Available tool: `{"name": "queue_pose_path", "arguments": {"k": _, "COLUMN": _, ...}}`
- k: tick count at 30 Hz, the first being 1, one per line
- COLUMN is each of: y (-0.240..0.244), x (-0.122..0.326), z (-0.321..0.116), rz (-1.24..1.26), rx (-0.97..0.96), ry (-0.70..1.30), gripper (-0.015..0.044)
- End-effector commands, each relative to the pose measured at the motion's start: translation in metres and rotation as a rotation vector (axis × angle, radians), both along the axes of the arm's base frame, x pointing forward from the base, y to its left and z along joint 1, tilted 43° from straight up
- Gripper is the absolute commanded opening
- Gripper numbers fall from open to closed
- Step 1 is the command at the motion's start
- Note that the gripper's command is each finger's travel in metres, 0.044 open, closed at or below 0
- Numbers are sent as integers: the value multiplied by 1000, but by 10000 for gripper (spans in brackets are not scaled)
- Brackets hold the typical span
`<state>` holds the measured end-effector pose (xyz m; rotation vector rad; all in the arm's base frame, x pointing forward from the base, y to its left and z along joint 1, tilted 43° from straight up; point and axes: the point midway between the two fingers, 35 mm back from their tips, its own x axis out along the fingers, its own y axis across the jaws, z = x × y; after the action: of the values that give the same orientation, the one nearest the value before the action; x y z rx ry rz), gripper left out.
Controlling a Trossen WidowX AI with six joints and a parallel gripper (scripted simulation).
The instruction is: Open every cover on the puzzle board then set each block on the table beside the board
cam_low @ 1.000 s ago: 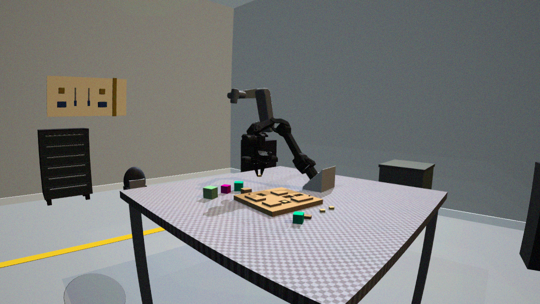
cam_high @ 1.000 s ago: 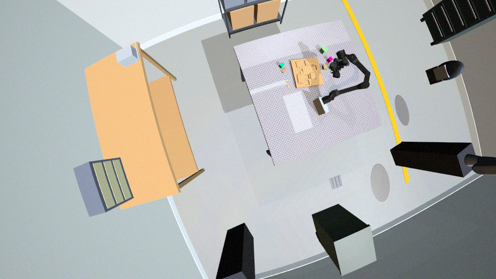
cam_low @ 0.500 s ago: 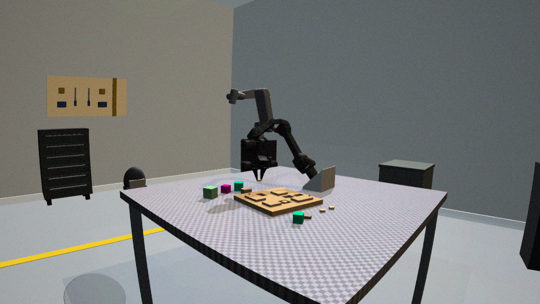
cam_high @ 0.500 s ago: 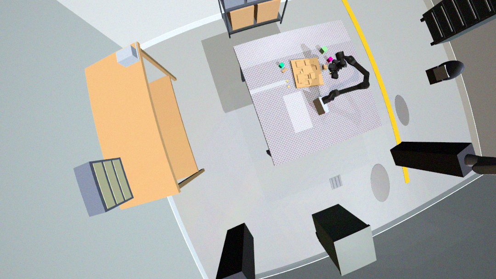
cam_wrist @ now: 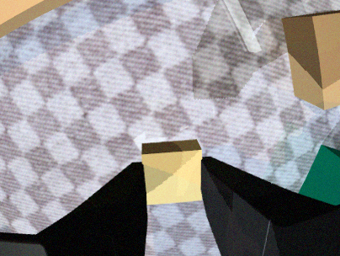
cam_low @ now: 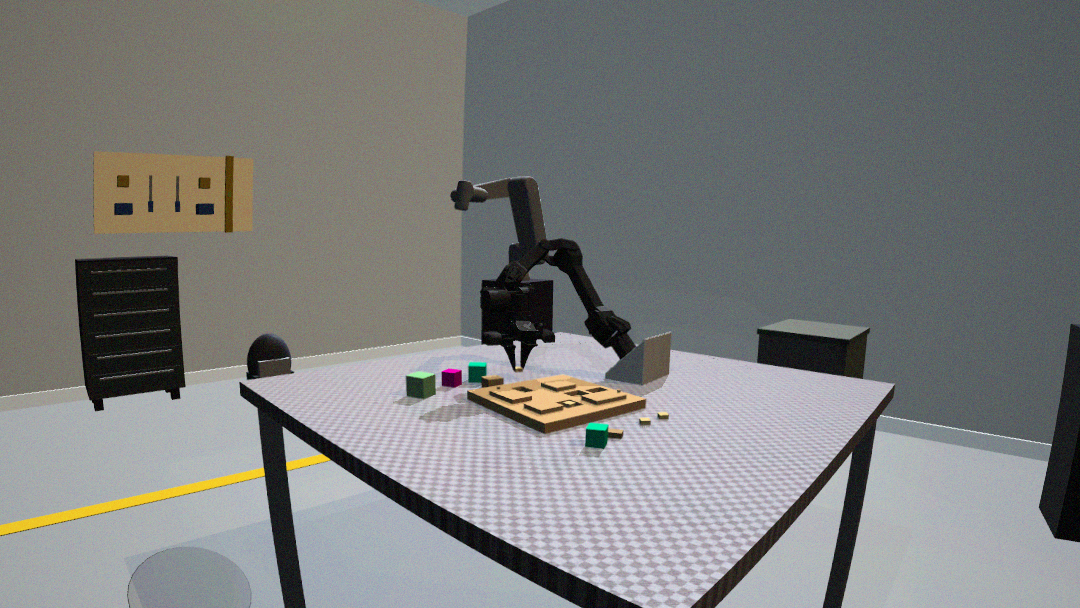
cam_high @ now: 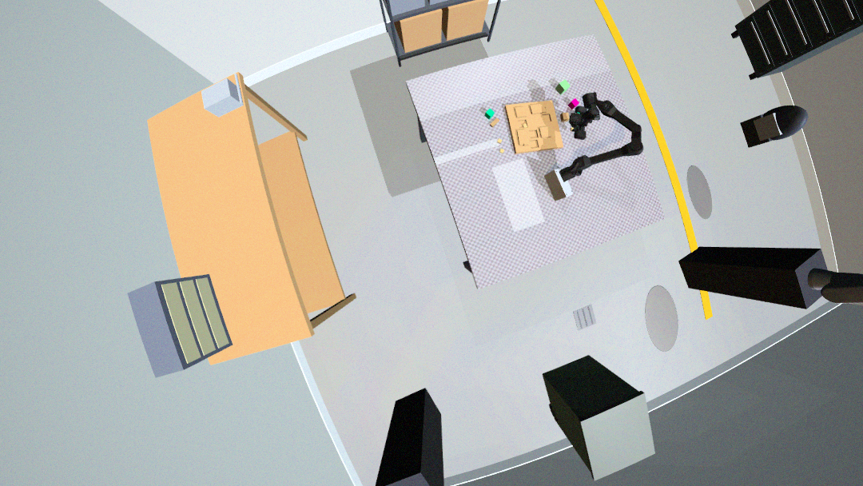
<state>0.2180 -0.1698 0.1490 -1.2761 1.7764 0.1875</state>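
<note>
My gripper (cam_high: 572,128) (cam_low: 518,367) (cam_wrist: 171,172) is shut on a small pale yellow block (cam_wrist: 172,178), low over the table beyond the puzzle board (cam_high: 511,131) (cam_low: 547,424) (cam_wrist: 14,14). Whether the block touches the table is unclear. Raised cover plates, including one at the front (cam_low: 542,406) and one at the left (cam_low: 510,395), stand beside dark open wells. A pale-edged small well (cam_low: 569,403) shows among them; its contents are unclear. Two small yellow blocks (cam_high: 499,140) (cam_low: 644,420) and a thin tan block (cam_high: 494,121) (cam_low: 616,433) lie beside the board.
A brown block (cam_high: 564,116) (cam_low: 492,381) (cam_wrist: 309,50) and a teal cube (cam_low: 476,371) (cam_wrist: 321,183) are near my gripper. A magenta cube (cam_high: 573,103) (cam_low: 451,377) and green cube (cam_high: 562,86) (cam_low: 420,385) stand farther off. Another teal cube (cam_high: 489,113) (cam_low: 596,435) stands across the board.
</note>
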Motion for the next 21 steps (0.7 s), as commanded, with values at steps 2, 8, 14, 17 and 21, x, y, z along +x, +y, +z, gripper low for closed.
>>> {"name": "queue_pose_path", "arguments": {"k": 2, "y": -5, "x": -3, "z": -9, "rz": 6, "rx": 5, "ry": 9, "gripper": 80}}
{"name": "queue_pose_path", "arguments": {"k": 8, "y": -11, "x": -5, "z": -15, "rz": 6, "rx": 2, "ry": 9, "gripper": 80}}
{"name": "queue_pose_path", "arguments": {"k": 14, "y": -18, "x": -7, "z": -22, "rz": 7, "rx": -2, "ry": 10, "gripper": 80}}
{"name": "queue_pose_path", "arguments": {"k": 17, "y": -20, "x": -8, "z": -23, "rz": 7, "rx": -3, "ry": 10, "gripper": 80}}
{"name": "queue_pose_path", "arguments": {"k": 21, "y": -20, "x": -7, "z": -20, "rz": 0, "rx": -10, "ry": 3, "gripper": 106}}
